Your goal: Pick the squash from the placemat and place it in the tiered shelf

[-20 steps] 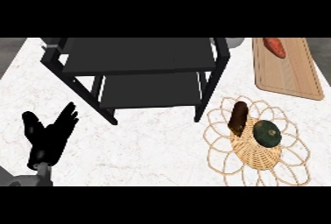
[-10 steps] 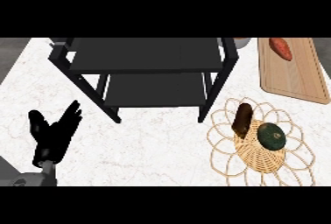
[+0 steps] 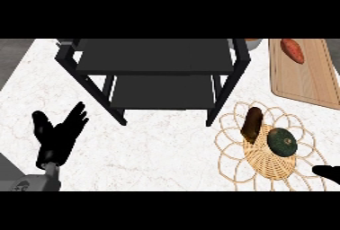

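Note:
A dark green round squash (image 3: pixel 282 141) lies on the woven wicker placemat (image 3: pixel 234 157) at the lower right. A brown oblong item (image 3: pixel 252 123) lies on the same mat, just left of and above the squash. The black tiered shelf (image 3: pixel 154 67) stands at the top centre, with two dark levels showing. My left hand (image 3: pixel 58 135) is open at the lower left, fingers up, far from the mat. Only a black tip of my right hand (image 3: pixel 328 172) shows at the right edge, below and right of the squash and apart from it.
A wooden cutting board (image 3: pixel 299 76) lies at the upper right with a reddish sweet potato (image 3: pixel 293 50) on it. The marble counter (image 3: pixel 159 152) stretches between the shelf and my hands. A dark floor strip runs along the far left.
The view has shifted, so shelf and mat sit slightly further right in frame. The tip of my right hand has come in at the right edge. My left hand stays open.

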### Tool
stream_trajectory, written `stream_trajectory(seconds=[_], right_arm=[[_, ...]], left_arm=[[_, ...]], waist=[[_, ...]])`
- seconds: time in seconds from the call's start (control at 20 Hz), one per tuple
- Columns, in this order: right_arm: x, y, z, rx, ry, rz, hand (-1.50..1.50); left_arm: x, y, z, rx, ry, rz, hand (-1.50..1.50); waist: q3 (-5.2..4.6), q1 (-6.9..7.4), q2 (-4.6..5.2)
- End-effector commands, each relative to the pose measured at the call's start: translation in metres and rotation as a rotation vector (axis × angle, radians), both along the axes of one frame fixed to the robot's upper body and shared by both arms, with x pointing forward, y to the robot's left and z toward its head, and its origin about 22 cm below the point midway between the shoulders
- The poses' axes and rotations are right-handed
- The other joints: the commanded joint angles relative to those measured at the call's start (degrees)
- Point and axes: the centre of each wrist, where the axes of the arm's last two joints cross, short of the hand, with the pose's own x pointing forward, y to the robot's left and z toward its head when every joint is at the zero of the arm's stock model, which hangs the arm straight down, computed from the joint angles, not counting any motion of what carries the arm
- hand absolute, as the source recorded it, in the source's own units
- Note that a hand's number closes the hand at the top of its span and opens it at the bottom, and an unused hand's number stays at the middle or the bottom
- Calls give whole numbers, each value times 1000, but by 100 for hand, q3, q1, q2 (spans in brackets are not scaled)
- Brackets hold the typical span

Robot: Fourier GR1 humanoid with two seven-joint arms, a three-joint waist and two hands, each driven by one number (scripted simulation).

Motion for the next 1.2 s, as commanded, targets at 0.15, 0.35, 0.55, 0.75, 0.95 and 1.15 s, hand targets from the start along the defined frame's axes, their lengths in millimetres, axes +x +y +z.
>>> stream_trajectory(seconds=[0.15, 0.35, 0.55, 0.75, 0.95, 1.15], right_arm=[[32, 32, -15, -42, 150, 29, -150], [38, 40, -37, -63, 207, 15, -150], [40, 43, -36, -80, 233, -45, -150], [46, 52, -54, -118, 231, -63, -150], [32, 66, -72, -120, 247, -58, -150], [51, 80, -75, -120, 248, -57, -150]], left_arm=[[1, -10, -5, -7, 54, 17, 0], [-4, -10, -6, -11, 47, 26, 0], [-5, 1, -2, 0, 58, 32, 0], [-16, 5, -21, -7, 44, 25, 0], [-21, 4, 11, -7, 60, 22, 0], [-13, -5, -19, 2, 55, 29, 0]], waist=[[-20, -63, 12], [-18, -94, 0], [-20, -116, -2], [-21, -110, 3], [-16, -104, -16], [-19, -113, 1]])
